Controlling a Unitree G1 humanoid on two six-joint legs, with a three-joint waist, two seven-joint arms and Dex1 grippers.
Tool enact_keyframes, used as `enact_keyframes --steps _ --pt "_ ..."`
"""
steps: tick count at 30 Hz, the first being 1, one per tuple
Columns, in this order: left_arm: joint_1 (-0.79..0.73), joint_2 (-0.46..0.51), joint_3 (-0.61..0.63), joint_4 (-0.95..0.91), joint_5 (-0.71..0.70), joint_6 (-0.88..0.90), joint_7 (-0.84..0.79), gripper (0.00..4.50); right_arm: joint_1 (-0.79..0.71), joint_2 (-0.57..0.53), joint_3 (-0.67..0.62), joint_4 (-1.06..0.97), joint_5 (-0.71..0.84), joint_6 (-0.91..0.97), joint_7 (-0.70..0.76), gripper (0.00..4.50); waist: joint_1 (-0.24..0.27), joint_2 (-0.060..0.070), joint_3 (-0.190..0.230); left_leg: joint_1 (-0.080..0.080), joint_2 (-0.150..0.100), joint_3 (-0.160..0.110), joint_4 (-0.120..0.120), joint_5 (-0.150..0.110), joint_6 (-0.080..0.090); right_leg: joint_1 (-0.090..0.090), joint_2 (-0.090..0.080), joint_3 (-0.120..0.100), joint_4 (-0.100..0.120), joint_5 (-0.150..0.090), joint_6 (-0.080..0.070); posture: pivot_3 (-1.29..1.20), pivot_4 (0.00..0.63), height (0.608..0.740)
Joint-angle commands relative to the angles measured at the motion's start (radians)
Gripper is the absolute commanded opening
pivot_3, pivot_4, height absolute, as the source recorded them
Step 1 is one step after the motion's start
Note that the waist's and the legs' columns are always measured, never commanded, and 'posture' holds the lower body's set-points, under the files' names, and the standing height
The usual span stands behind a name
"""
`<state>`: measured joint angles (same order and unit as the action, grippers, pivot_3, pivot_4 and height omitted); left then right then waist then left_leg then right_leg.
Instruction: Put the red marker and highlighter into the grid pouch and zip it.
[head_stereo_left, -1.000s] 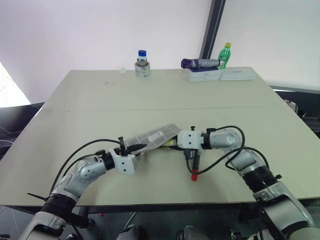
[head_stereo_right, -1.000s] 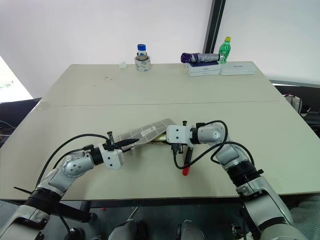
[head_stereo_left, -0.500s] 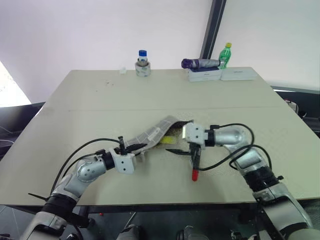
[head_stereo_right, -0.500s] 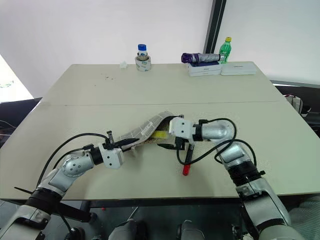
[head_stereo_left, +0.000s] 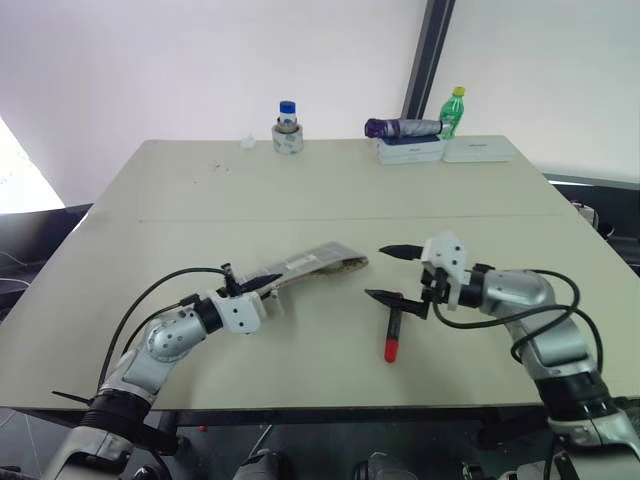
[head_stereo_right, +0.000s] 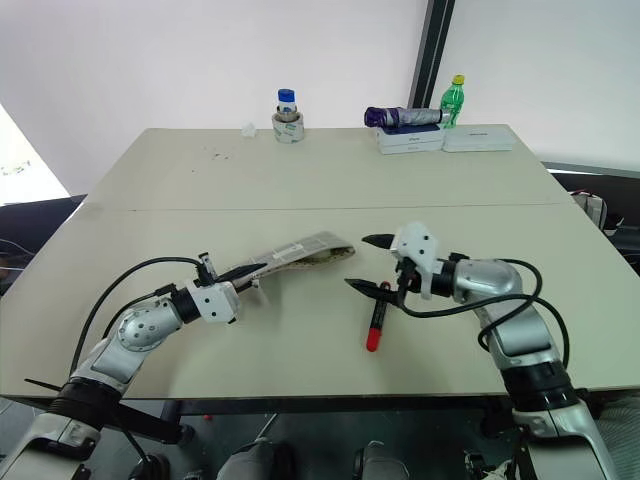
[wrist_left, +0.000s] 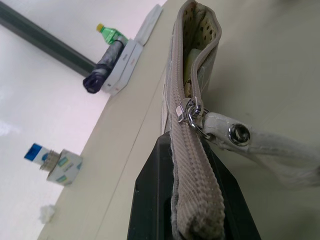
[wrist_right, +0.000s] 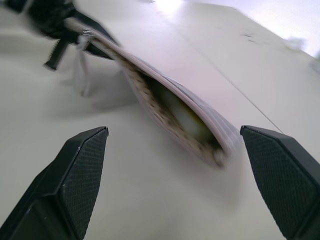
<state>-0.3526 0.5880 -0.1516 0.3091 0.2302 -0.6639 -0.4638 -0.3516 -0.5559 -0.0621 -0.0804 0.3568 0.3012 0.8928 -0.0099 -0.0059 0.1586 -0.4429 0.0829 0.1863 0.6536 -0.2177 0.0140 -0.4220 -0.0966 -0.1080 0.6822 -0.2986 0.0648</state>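
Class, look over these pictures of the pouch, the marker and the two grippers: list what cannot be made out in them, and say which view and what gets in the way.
- Highlighter: left wrist view, a pale sliver; the grid pouch hides the rest.
- Pouch mouth: right wrist view, blurred, contents unclear.
- Red marker: right eye view, upper end hidden behind the right gripper.
- Left gripper: head views, fingertips too small to separate from the pouch.

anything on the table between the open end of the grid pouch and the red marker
Nothing: bare tabletop separates the grid pouch from the red marker, as the left eye view shows.
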Motion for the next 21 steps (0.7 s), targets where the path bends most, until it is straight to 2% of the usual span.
enact_keyframes --steps 1,5,9,12,16,21 --pt "0.008 0.014 0.04 -0.014 -0.003 0.003 0.033 0.0 0.093 0.11 -0.095 -0.16 0.024 0.123 -0.276 4.4 -0.002 0.0 0.0 0.0 0.0 0.0 0.0 0.0 0.0 0.0 0.0 0.0 0.0 0.0 0.0 0.0 0.15 0.74" --pt "0.021 0.021 0.048 -0.005 -0.006 -0.004 0.042 0.0 0.271 0.219 -0.108 -0.393 -0.013 0.203 -0.489 4.4 -0.003 0.0 0.0 0.0 0.0 0.0 -0.002 0.0 0.0 -0.002 0.0 0.0 0.0 0.0 0.0 0.0 0.15 0.74" --pt "0.025 0.017 0.037 0.008 0.002 -0.017 0.049 0.0 0.414 0.222 -0.041 -0.564 -0.05 0.304 -0.567 4.4 -0.003 0.0 0.0 0.0 0.0 -0.001 -0.002 -0.003 0.005 -0.001 0.0 0.0 0.0 0.0 0.0 0.0 0.15 0.74" --pt "0.019 0.009 0.028 0.016 0.003 -0.02 0.048 0.0 0.412 0.24 -0.018 -0.614 -0.009 0.43 -0.616 4.4 -0.005 0.0 0.0 0.0 0.0 -0.001 -0.001 -0.003 0.005 -0.001 0.0 0.0 0.0 0.0 0.0 0.0 0.15 0.74" --pt "0.009 0.003 0.016 0.029 0.014 -0.028 0.044 0.0 0.381 0.211 0.044 -0.63 -0.038 0.558 -0.657 4.4 -0.005 0.0 0.0 0.0 0.0 -0.001 -0.001 -0.003 0.005 -0.001 0.0 0.001 0.0 0.0 -0.001 0.0 0.15 0.74" --pt "0.005 0.001 0.016 0.044 0.019 -0.034 0.047 0.0 0.327 0.201 0.058 -0.62 -0.002 0.706 -0.663 4.4 -0.003 -0.001 -0.001 0.0 0.0 -0.001 -0.001 -0.003 0.006 -0.001 0.0 0.0 0.0 0.0 -0.001 0.0 0.15 0.74"
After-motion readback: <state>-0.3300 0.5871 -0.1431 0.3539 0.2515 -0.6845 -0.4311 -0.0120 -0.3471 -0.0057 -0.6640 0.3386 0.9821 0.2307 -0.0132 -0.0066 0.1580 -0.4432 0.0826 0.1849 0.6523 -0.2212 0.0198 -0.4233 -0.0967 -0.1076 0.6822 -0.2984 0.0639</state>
